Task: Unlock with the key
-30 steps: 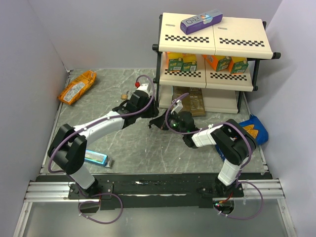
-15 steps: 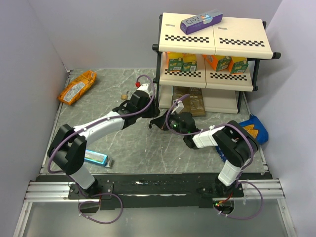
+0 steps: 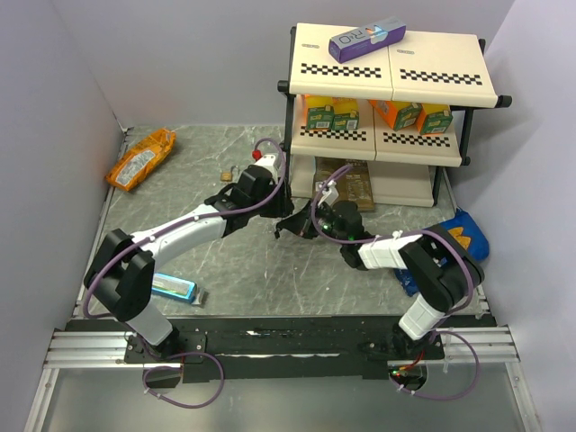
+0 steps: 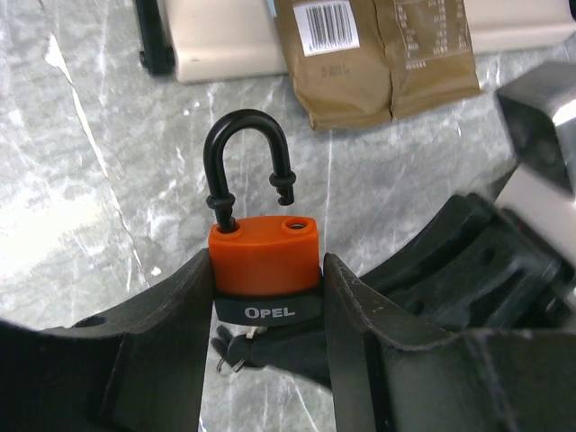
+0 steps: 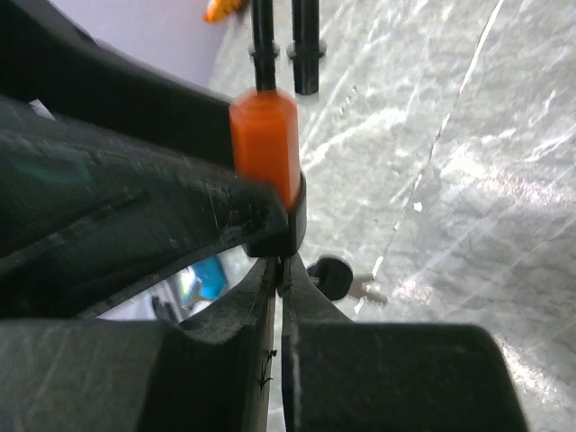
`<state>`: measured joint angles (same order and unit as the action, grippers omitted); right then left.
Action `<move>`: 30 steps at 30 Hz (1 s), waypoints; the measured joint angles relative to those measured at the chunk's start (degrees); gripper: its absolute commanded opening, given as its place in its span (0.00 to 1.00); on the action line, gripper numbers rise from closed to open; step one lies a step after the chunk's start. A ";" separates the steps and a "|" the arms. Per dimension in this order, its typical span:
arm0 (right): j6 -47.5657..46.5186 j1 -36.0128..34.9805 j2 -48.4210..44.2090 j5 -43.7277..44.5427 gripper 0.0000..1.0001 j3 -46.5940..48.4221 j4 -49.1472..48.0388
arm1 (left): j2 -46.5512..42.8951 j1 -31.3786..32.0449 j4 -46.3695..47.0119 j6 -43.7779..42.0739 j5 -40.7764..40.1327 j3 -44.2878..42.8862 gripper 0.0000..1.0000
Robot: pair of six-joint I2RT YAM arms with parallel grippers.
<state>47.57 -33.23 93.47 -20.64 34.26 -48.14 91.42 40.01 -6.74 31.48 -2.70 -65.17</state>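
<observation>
An orange-red padlock (image 4: 265,256) with a black base band is clamped between the fingers of my left gripper (image 4: 265,288). Its black shackle (image 4: 247,148) stands raised, with the right leg out of its hole. From below, my right gripper (image 5: 283,261) is shut on the key at the padlock's (image 5: 263,139) underside; the held key's blade is hidden. A spare key (image 5: 335,275) of the bunch, with a black head, dangles beside my fingers, and the bunch (image 4: 236,346) also shows under the lock. In the top view the two grippers (image 3: 290,223) meet mid-table.
A shelf rack (image 3: 387,85) with juice boxes stands at the back right, with a brown bag (image 3: 351,184) at its foot. A brass padlock (image 3: 225,173) lies behind the left arm. An orange snack bag (image 3: 141,157), a blue packet (image 3: 174,288) and a blue bag (image 3: 459,236) lie around.
Both arms have shifted together a little to the right and toward the shelf, and the right wrist has turned. Both grips stay the same.
</observation>
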 measured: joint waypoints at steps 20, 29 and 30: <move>-4.87 -2.05 -5.84 6.45 0.00 -4.70 -2.12 | -0.20 -1.70 -2.12 -0.50 8.85 -0.44 0.01; -9.75 -4.63 -10.95 16.24 0.00 -9.38 -5.31 | 0.07 -1.66 0.11 -0.04 12.37 -0.44 0.01; -10.12 -4.70 -11.45 16.79 0.00 -9.66 -5.35 | 0.09 -1.60 0.63 0.20 12.68 -0.44 0.01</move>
<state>37.45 -37.93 82.02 -3.86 24.60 -53.49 91.50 38.41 -6.11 31.68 9.98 -65.60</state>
